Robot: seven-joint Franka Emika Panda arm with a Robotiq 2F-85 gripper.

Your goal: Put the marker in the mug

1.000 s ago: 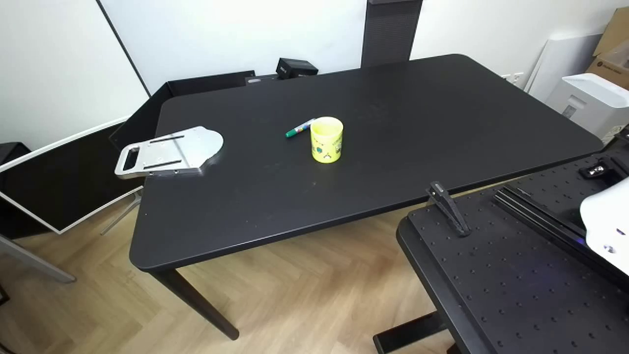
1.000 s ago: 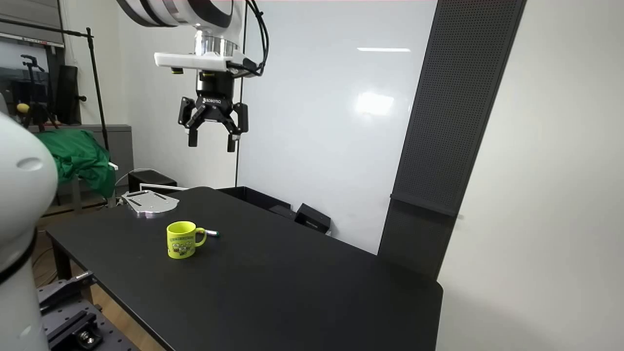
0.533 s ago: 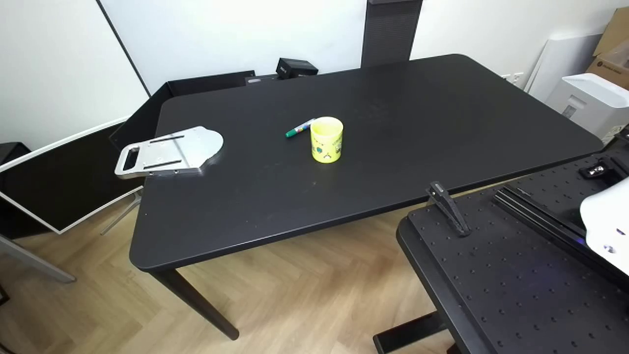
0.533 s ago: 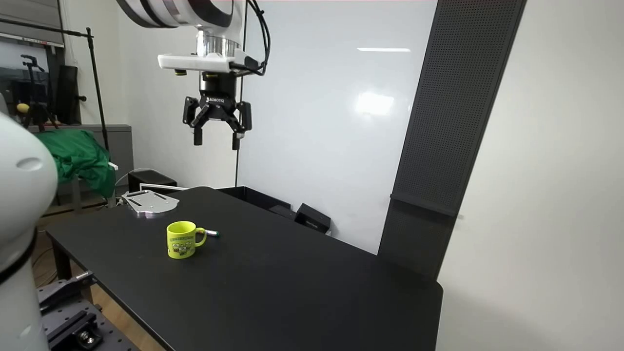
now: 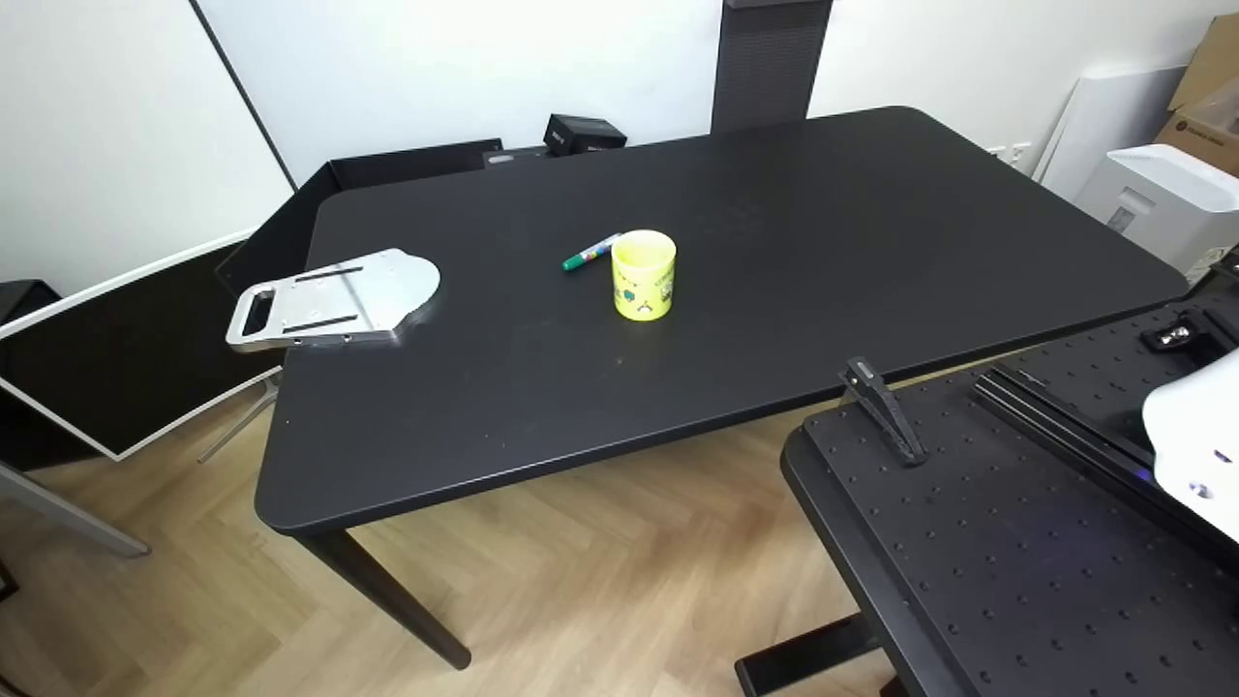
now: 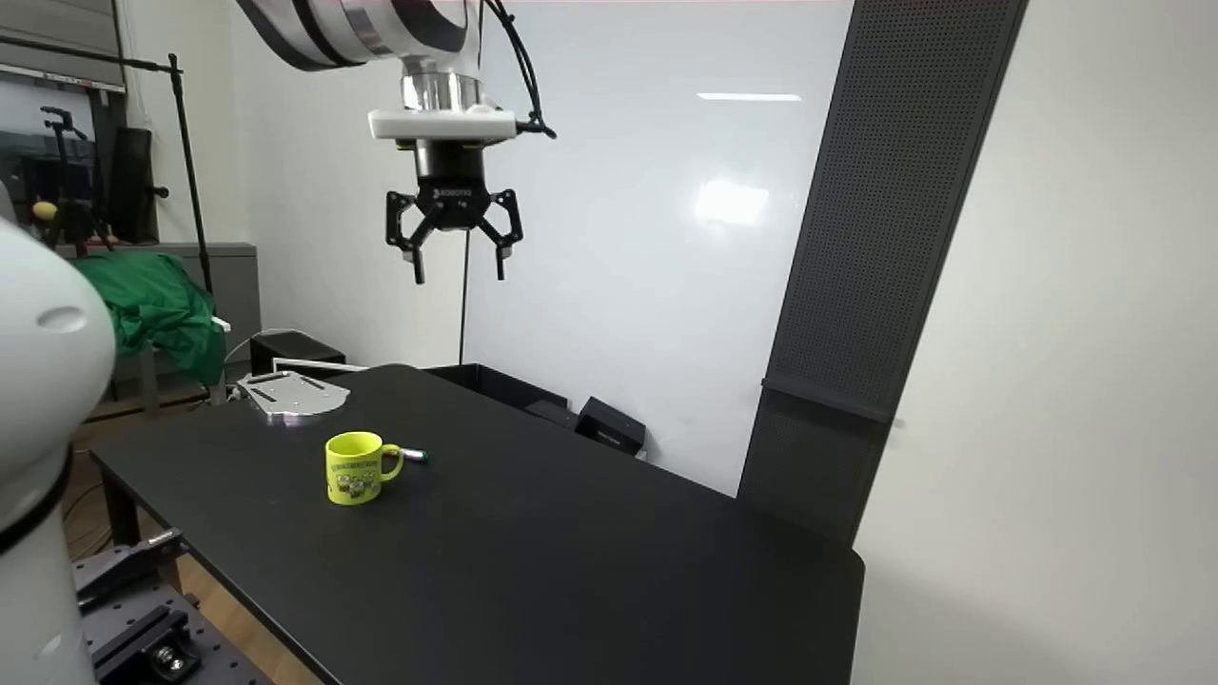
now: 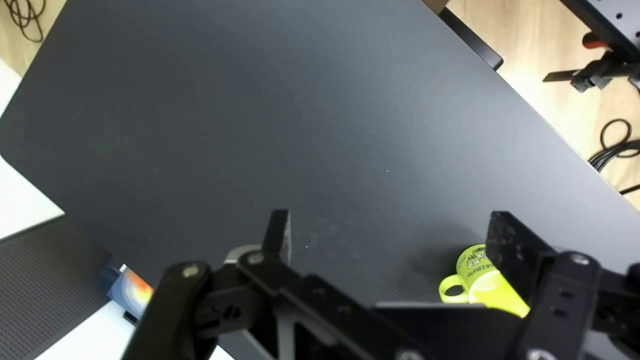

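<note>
The yellow mug (image 5: 644,279) stands upright on the black table in both exterior views (image 6: 353,473). The green marker (image 5: 590,253) lies flat on the table beside the mug, one end partly behind it. In an exterior view only a short end of the marker (image 6: 414,456) shows past the mug's handle. My gripper (image 6: 460,280) is open and empty, pointing down, high above the table. In the wrist view the gripper (image 7: 390,214) has its jaws wide apart; the mug (image 7: 472,262) shows partly behind one finger (image 7: 515,250). The marker is not visible in the wrist view.
A flat silver plate (image 5: 339,295) with a handle slot overhangs the table edge, also visible in an exterior view (image 6: 293,395). The black table (image 6: 571,552) has a perforated black bench (image 5: 1016,542) beside it. Black boxes (image 6: 609,425) sit by the white wall panel.
My gripper has shifted right in an exterior view and turned about its vertical axis, staying open and high. The mug and marker have not moved.
</note>
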